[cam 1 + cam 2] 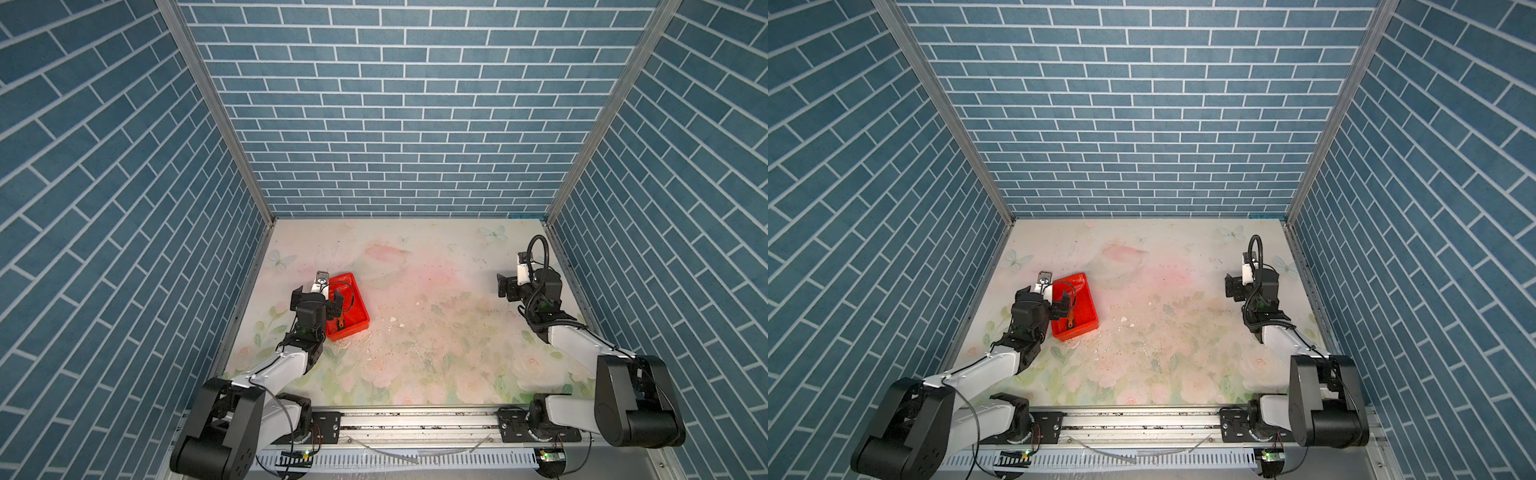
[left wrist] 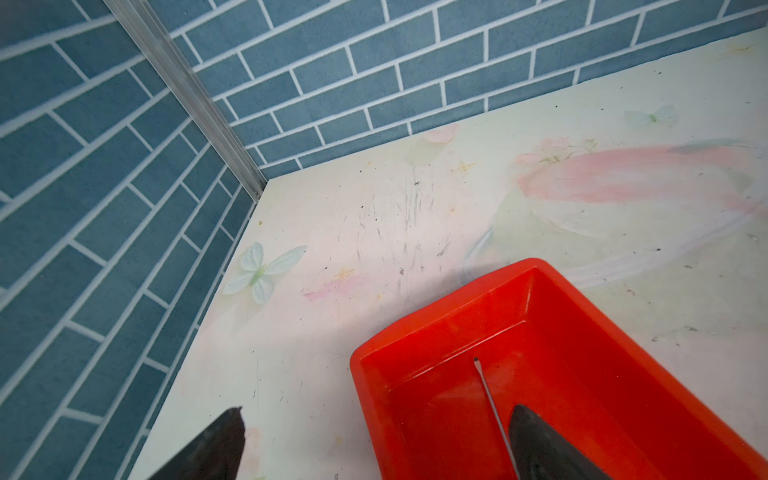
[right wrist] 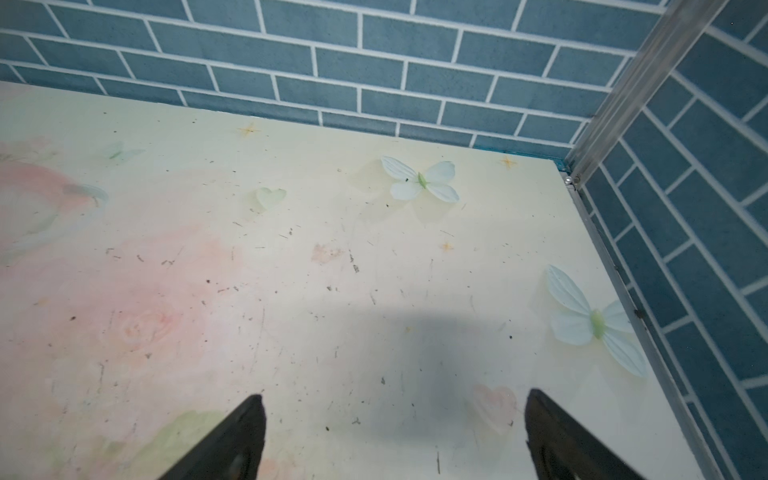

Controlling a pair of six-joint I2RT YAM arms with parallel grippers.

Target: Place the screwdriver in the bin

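The red bin [image 1: 358,306] [image 1: 1087,300] sits on the floral table at the left, close to the side wall. The screwdriver [image 1: 340,322] [image 1: 1071,319] lies flat inside the bin, orange handle toward the front. Its thin silver shaft [image 2: 490,399] points toward the bin's far wall [image 2: 457,320]. My left gripper [image 1: 316,297] [image 2: 376,415] hangs open over the bin's left rim and holds nothing: one finger is over the bin beside the shaft, the other over the table. My right gripper [image 1: 508,286] [image 3: 395,399] is open and empty above bare table at the far right.
Blue brick-pattern walls close the table on three sides, with the left wall [image 1: 232,291] near the bin. A few small white crumbs [image 1: 392,320] lie right of the bin. A metal rail [image 1: 415,419] carrying both arm bases runs along the front edge.
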